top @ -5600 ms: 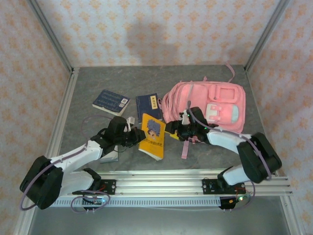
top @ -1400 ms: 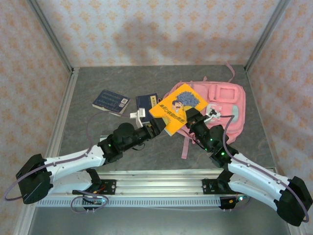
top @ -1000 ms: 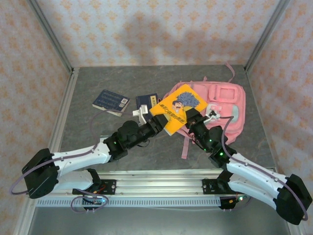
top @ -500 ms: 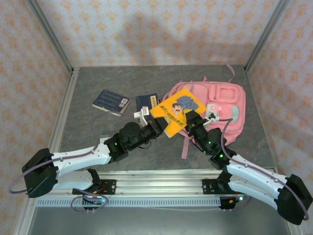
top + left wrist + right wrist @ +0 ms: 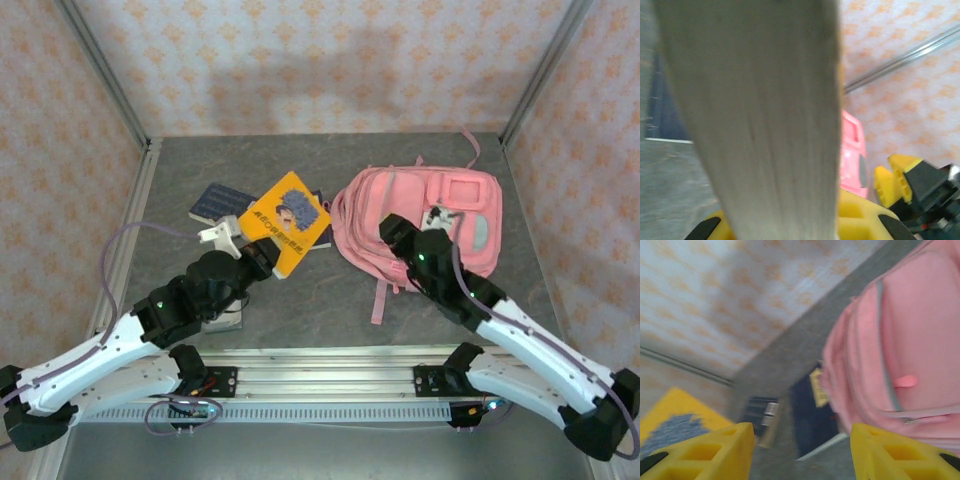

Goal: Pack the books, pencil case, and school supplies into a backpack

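A navy book (image 5: 213, 201) lies unpacked on the table (image 5: 190, 165). The left gripper (image 5: 266, 258) clamps the yellow book (image 5: 287, 212), raised left of the pink backpack (image 5: 362, 215). The right gripper (image 5: 390, 230), fingers spread and empty, sits at the backpack. Packing appears barely begun.

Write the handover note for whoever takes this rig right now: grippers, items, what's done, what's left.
Left gripper: shut on the yellow book, holding it up off the table, to the left of the backpack.
Right gripper: open and empty, at the backpack's near left side.
One navy book and a second navy book lie on the table behind the yellow book, partly hidden by it.
Done: nothing visibly packed. I cannot tell whether the backpack is unzipped.
Left: put the yellow book in, then the other books.
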### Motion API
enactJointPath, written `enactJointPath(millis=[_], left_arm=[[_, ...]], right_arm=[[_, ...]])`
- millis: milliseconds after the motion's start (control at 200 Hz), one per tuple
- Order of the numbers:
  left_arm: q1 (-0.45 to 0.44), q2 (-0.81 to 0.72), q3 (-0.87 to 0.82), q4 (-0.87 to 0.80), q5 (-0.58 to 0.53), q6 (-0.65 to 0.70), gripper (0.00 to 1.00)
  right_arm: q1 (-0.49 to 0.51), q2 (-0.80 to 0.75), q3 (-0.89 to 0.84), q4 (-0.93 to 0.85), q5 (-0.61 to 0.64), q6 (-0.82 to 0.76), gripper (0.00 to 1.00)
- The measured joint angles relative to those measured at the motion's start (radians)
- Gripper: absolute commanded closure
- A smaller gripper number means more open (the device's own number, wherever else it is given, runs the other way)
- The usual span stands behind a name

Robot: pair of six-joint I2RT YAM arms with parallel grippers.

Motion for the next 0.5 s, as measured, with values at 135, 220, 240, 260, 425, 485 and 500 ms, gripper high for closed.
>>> enactJointPath(millis=[135,220,240,260,425,485,500], left_arm=[[0.04,-0.004,0.0,-0.111,0.018,0.039,1.0],[0.066,-0.016,0.0,-0.152,0.04,0.063,1.0],[0.072,-0.021,0.0,-0.158,0.047,0.07,1.0],[0.077,-0.026,0.0,-0.163,0.052,0.075,1.0],[0.114,-0.065,0.0,-0.183,0.092,0.113,1.0],[0.123,-0.068,0.0,-0.189,0.106,0.127,1.0],[0.125,-0.068,0.0,-0.191,0.109,0.13,1.0]], right_arm=[[-0.115,0.249,0.184,-0.133,-0.06,-0.146,0.45],[-0.218,0.396,0.275,-0.19,-0.129,-0.198,0.44],[-0.236,0.425,0.293,-0.202,-0.142,-0.208,0.44],[-0.256,0.458,0.314,-0.209,-0.156,-0.218,0.44],[-0.33,0.707,0.518,-0.285,-0.258,-0.267,0.45],[-0.346,0.791,0.597,-0.298,-0.303,-0.271,0.45],[-0.349,0.811,0.613,-0.3,-0.312,-0.271,0.46]])
